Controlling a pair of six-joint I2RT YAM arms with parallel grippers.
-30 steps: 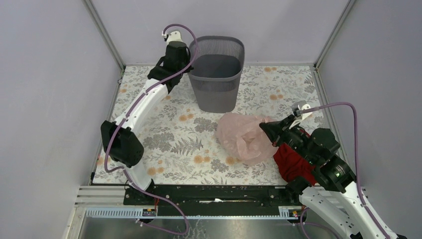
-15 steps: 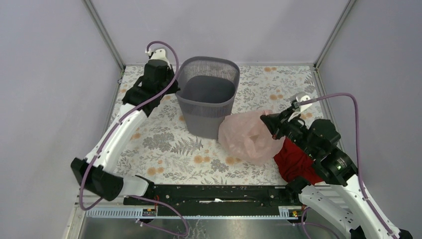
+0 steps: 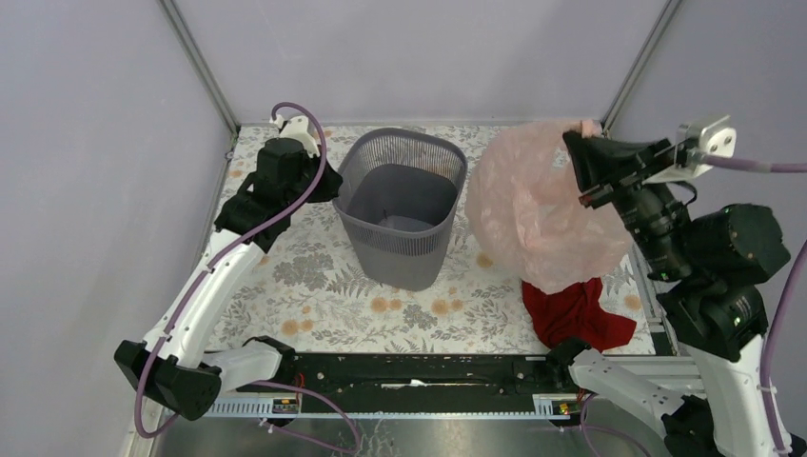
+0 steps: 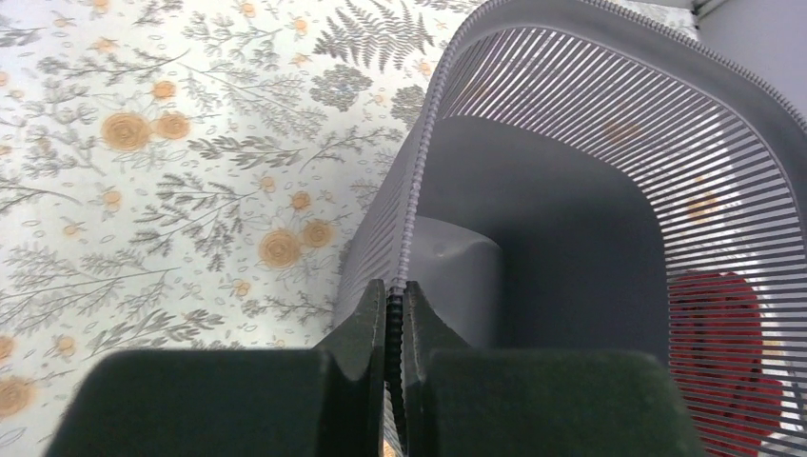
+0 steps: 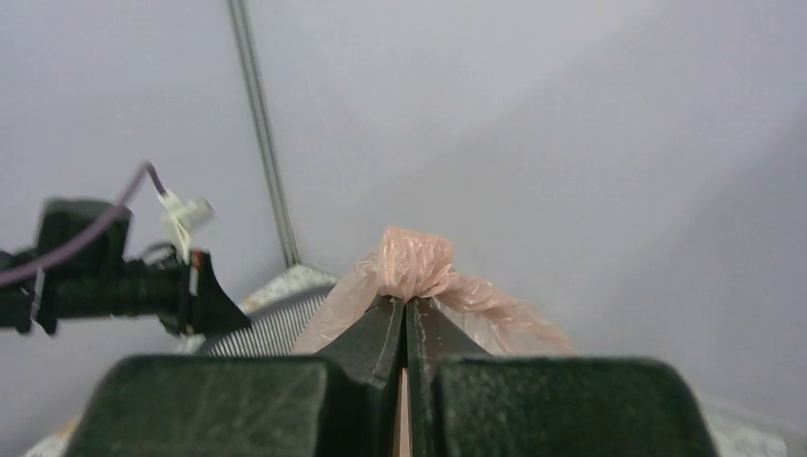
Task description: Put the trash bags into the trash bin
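Observation:
The trash bin [image 3: 411, 255], a dark grey mesh basket, stands mid-table. My left gripper [image 3: 333, 184] is shut on its left rim. In the left wrist view the rim's beaded edge runs between the closed fingers of the left gripper [image 4: 395, 291], and the trash bin [image 4: 571, 181] shows its dark inside. A pale-pink trash bag [image 3: 538, 214] hangs in the air to the right of the bin, above the table. My right gripper [image 3: 575, 145] is shut on its bunched top. In the right wrist view, the right gripper [image 5: 405, 305] pinches the trash bag [image 5: 415, 261].
A dark red cloth [image 3: 577, 314] lies on the floral tabletop [image 3: 314, 276] at the near right, under the hanging bag; it also shows through the bin's mesh as a red cloth [image 4: 723, 333]. Grey walls close in the table on three sides.
The left arm has dragged the bin toward the near side. The right gripper has lifted the bag off the table, up and to the far right, uncovering the red cloth.

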